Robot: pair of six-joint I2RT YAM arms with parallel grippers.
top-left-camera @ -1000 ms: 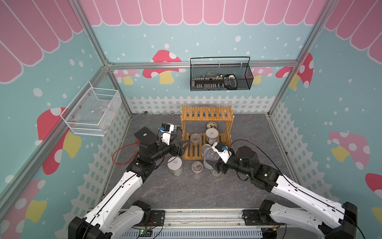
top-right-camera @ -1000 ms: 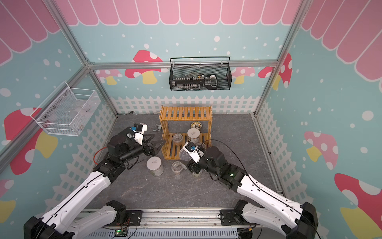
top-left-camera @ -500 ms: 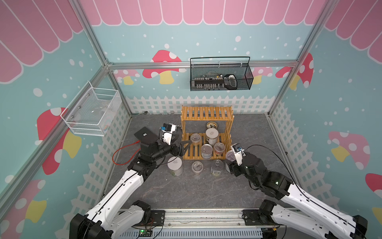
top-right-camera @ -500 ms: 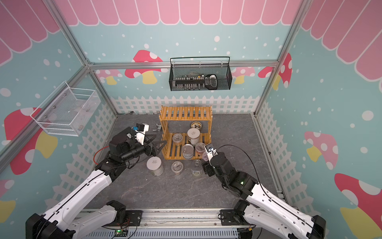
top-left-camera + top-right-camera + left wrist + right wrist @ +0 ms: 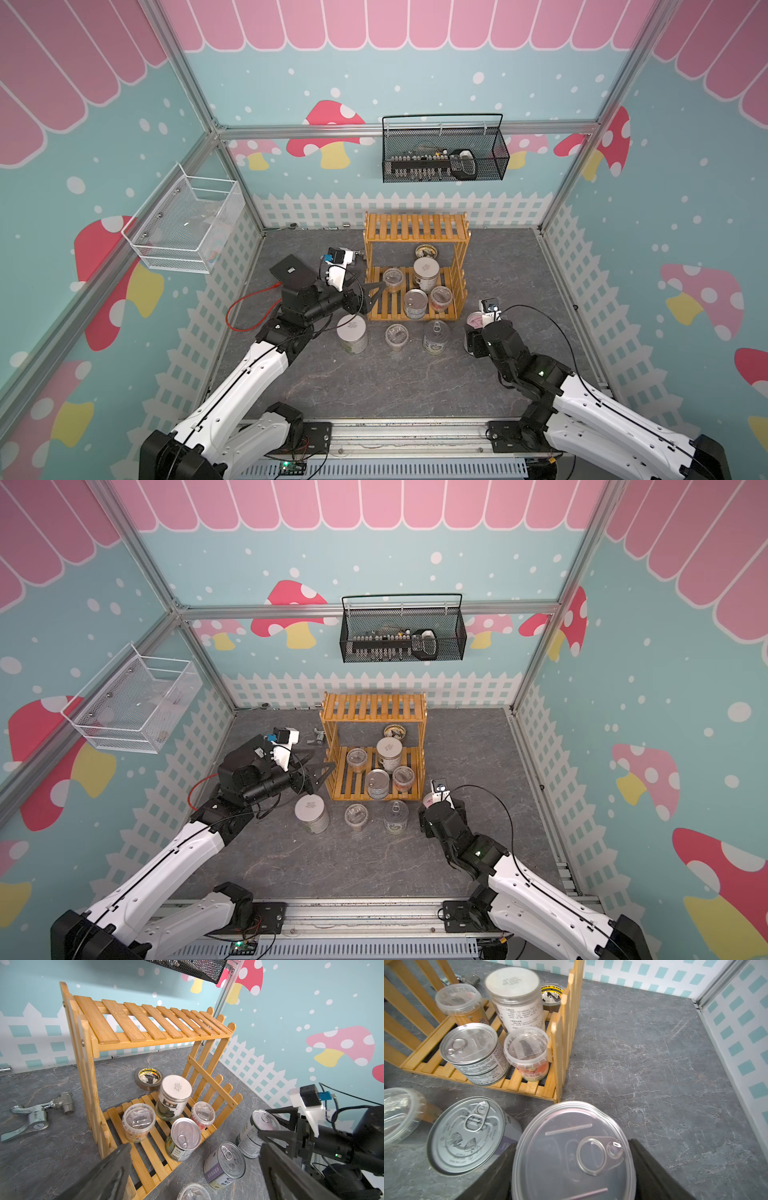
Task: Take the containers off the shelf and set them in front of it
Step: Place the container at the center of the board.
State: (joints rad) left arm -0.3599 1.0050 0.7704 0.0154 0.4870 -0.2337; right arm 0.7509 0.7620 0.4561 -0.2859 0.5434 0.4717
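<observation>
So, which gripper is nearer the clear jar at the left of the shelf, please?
Left: the left gripper, open, is beside that jar; the right gripper holds a tin off the shelf's opposite front corner.

The shelf (image 5: 415,226) stands on the bench (image 5: 374,386), towards the back. On its lower tier the back tub (image 5: 392,279) is at left and the back jar (image 5: 426,272) beside it, with the shelf tin (image 5: 415,303) and the corner tub (image 5: 440,298) before them. In front of the shelf, left to right, are the front jar (image 5: 352,332), the middle tub (image 5: 397,336), the loose tin (image 5: 436,336), then the end tin (image 5: 571,1136) in my right pincer (image 5: 573,1167).
</observation>
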